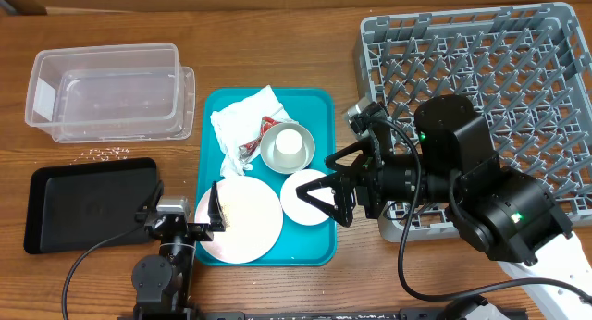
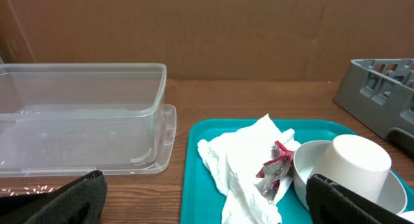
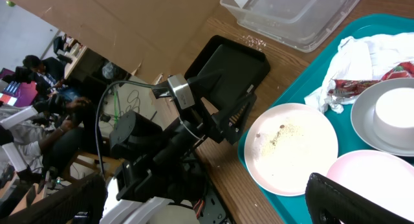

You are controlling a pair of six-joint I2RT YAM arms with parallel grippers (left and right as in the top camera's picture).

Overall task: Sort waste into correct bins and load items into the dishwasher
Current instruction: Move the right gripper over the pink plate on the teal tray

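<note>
On the table I log the following.

- **Teal tray (image 1: 314, 107), centre.**
  - Crumpled white napkins (image 1: 239, 121) lie in its far left part, with a red foil packet (image 1: 266, 126) against them.
  - The grey bowl (image 1: 276, 159) sits just beside these, with the small white cup (image 1: 292, 142) inside it.
  - The wide pale-pink plate (image 1: 248, 226) is at the near left, speckled with pale crumbs.
  - The small pale-pink bowl (image 1: 296, 209) is just right of the plate.
- **Clear tub (image 1: 106, 89), far left.** It is rectangular and see-through.
- **Black tray (image 1: 83, 204), near left.** It is shallow. Loose white crumbs (image 1: 109, 154) lie on the wood between it and the tub.
- **Grey dish rack (image 1: 518, 70), far right.** It has a lattice base and rows of upright pegs.
- **Left fingers (image 2: 71, 201).** They are spread wide with nothing between them, over the plate's left edge.
- **Right fingers (image 3: 362, 201).** They are equally wide apart and hold nothing, above the small pale-pink bowl.
</note>
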